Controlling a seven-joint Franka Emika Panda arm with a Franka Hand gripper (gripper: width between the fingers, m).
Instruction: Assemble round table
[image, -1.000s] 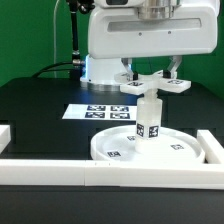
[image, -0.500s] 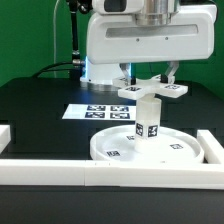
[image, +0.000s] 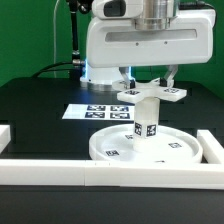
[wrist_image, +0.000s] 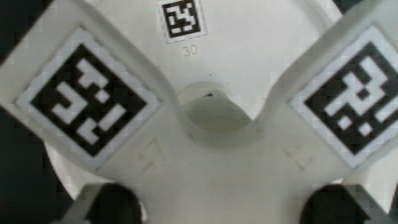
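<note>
So the jaws are clamped on the cross foot (image: 152, 93), centre-right of frame, right at the top of the leg (image: 147, 124), which stands upright in the disc (image: 160, 158) on the table (image: 40, 110).

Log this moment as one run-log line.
fingers: gripping white cross-shaped plastic foot | foot: atop short white cylindrical leg | leg: upright on large white rimmed disc

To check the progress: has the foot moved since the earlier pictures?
Yes. The foot has come down a little, closer to the top of the leg, which stands on the disc.
</note>
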